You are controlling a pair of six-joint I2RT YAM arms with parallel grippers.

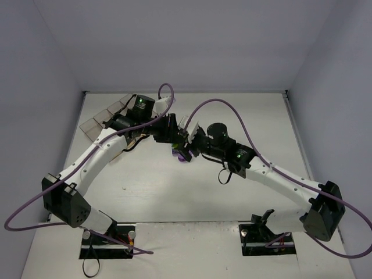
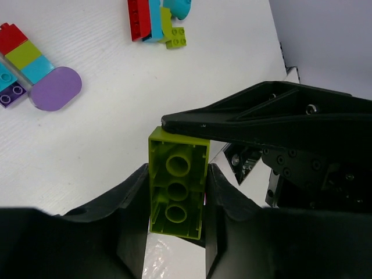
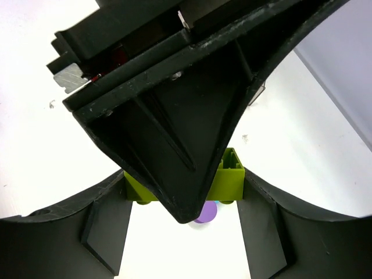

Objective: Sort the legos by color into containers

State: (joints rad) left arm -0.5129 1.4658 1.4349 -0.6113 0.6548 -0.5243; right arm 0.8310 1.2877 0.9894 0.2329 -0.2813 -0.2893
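A lime green brick (image 2: 177,186) sits underside-up between my left gripper's (image 2: 177,174) fingers, which are shut on its long sides. My right gripper (image 3: 185,192) is shut on the same brick (image 3: 230,177) across its ends. One of its fingers (image 2: 244,125) lies over the brick's far end. In the top view both grippers meet at mid-table, the left (image 1: 170,132) and the right (image 1: 186,141). Loose legos lie on the table: a round purple piece (image 2: 56,88), a red-green-cyan row (image 2: 23,52), and a red, cyan and green cluster (image 2: 152,20). The clear containers (image 1: 100,121) stand at the far left.
A few purple and cyan bricks (image 1: 183,156) lie just below the joined grippers. Purple cables loop over both arms. Grey walls close the table at the back and sides.
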